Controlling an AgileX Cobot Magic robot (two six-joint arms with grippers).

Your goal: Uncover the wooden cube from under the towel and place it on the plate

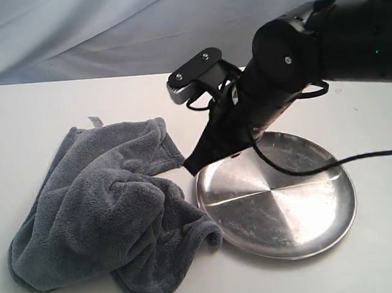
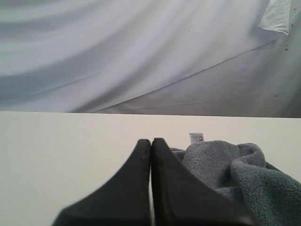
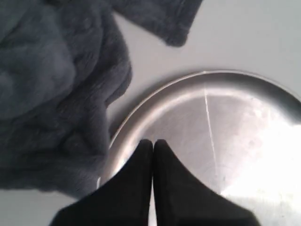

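The dark grey towel [image 1: 113, 211] lies bunched on the white table, left of the steel plate [image 1: 282, 201]. No wooden cube shows in any view; it is hidden. My right gripper [image 1: 189, 166] hangs shut and empty over the plate's left rim, close to the towel's edge. From the right wrist, its tips [image 3: 153, 142] sit above the plate [image 3: 216, 122] with the towel [image 3: 56, 94] beside. My left gripper [image 2: 151, 141] is shut and empty, high over the table, with the towel [image 2: 235, 174] and its white tag [image 2: 196, 137] just beyond.
A pale fabric backdrop [image 1: 105, 31] hangs behind the white table [image 1: 31, 119]. The right arm's dark body [image 1: 324, 48] reaches in from the upper right, with a cable [image 1: 360, 157] crossing above the plate.
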